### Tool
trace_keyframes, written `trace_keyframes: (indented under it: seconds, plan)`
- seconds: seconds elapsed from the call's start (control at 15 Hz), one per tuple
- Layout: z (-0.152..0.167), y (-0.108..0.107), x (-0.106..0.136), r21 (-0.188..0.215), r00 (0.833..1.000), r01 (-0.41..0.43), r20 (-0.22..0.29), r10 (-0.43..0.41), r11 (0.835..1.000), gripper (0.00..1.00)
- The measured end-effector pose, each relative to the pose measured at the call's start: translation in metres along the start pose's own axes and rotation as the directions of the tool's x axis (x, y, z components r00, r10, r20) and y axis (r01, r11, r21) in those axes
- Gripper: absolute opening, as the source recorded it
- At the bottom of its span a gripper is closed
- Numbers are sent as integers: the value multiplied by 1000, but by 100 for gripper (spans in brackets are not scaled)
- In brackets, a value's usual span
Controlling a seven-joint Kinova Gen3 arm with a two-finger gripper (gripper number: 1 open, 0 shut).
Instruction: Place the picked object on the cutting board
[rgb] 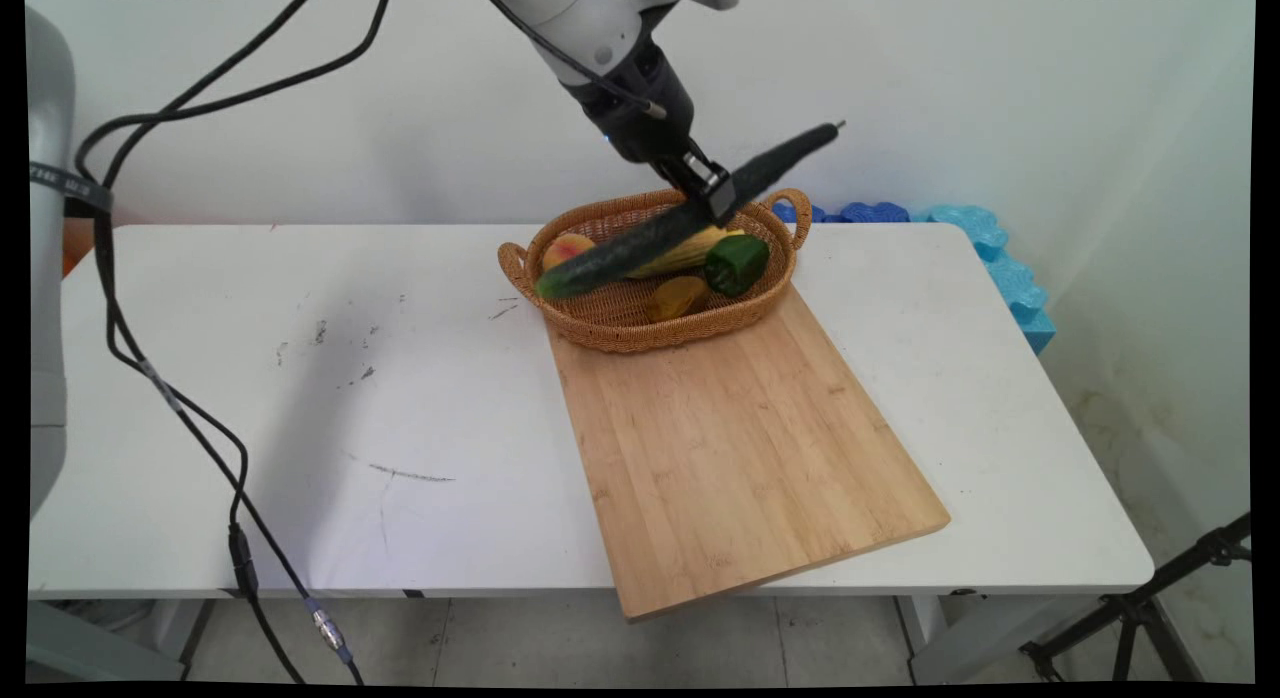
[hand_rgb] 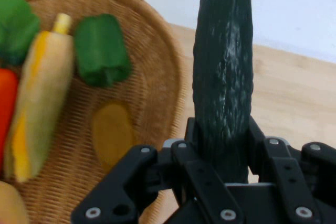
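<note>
Your tool (rgb: 716,193) clamped on cucumber (rgb: 640,240), upper centre of frame. Cucumber held tilted above basket (rgb: 610,333), lower end at left. You see in basket: green pepper (rgb: 737,264), corn (hand_rgb: 37,103), peach (rgb: 567,248). Basket sits at cutting board's (rgb: 730,448) far end on worktop (rgb: 300,398).

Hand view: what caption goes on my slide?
Claw gripping a dark cucumber beside a basket of vegetables.

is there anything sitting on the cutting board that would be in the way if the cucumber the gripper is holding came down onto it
Nothing visible does. The gripper holds the cucumber tilted in the air above the wicker basket, and the wooden cutting board in front of the basket shows bare wood. Only the basket's near side rests on the board's far end.
</note>
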Motion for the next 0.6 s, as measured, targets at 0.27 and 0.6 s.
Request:
trace_keyframes:
  seconds: [0.27,0.6]
  plan:
    - [8,32,-15,-11,999,-26,36,27,1000,0]
    - [34,51,-33,8,995,-51,81,50,999,0]
